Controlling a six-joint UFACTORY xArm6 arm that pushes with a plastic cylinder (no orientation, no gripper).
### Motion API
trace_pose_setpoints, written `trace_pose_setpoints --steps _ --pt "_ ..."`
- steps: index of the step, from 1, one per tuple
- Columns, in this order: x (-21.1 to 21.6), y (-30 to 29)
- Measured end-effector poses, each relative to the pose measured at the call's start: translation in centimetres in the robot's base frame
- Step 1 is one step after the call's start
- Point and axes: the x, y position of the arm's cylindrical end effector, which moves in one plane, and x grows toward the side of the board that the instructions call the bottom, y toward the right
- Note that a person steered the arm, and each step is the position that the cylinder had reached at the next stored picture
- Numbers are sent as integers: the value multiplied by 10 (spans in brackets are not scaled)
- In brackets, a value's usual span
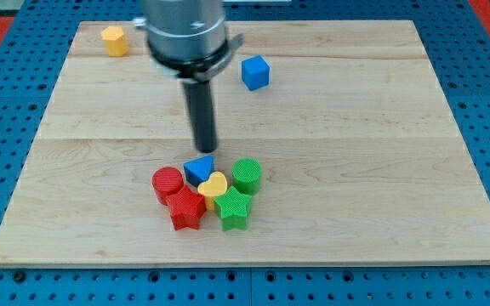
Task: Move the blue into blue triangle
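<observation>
A blue cube (255, 72) sits near the view's top, right of centre. A blue triangle (199, 168) lies in a cluster of blocks below the board's middle. My tip (205, 150) stands just above the blue triangle's upper edge, close to it or touching it; I cannot tell which. The blue cube is well up and to the right of my tip.
The cluster also holds a red cylinder (168, 183), a red star (186, 209), a yellow heart (213, 186), a green star (233, 210) and a green cylinder (247, 175). A yellow hexagon block (115, 40) sits at the top left. The wooden board (381, 170) ends in blue pegboard.
</observation>
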Motion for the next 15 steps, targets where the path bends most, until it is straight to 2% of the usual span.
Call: trace_pose_setpoints --steps 1,2,3,5,7,8,9,10,11,12,15 --pt "-47 84" --pt "-118 103" --pt "-166 93" --pt "-101 -19" --pt "2 -26" --pt "-46 -56" --pt "-69 -183" --pt "-122 -256" --pt "-210 -255" --pt "-236 -188" --pt "-120 -85"
